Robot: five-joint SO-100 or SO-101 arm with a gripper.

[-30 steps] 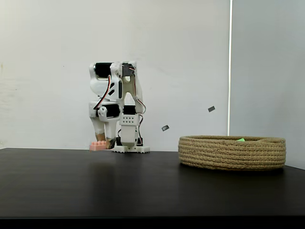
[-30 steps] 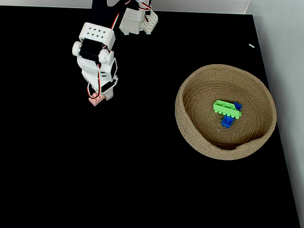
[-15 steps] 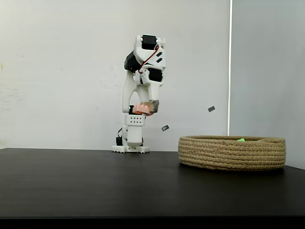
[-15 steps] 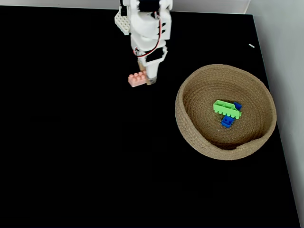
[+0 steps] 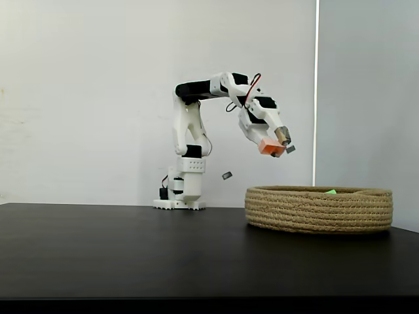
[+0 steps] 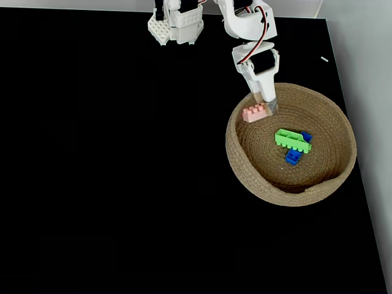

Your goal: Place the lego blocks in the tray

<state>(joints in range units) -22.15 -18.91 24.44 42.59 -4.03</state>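
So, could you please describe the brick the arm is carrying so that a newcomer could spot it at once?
Find the wide round basket of coiled tan rope on the black table. Above its rim nearest the white arm's base, the gripper is shut on a small pale pink studded plastic brick. The green brick and blue brick lie inside the basket.

A black table point(image 5: 131, 255) meets a white wall point(image 5: 85, 98) bearing perhaps tape scraps point(image 5: 227, 175).

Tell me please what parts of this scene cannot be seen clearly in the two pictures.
- Basket contents, side-on fixed view: the rope wall hides them, save a tip of the green brick.
- Blue brick, top-down fixed view: the green brick covers part of the blue; one piece or two, unclear.
- Gripper fingers, top-down fixed view: too small to separate around the pink brick.
- Arm base, top-down fixed view: cut by the top edge.
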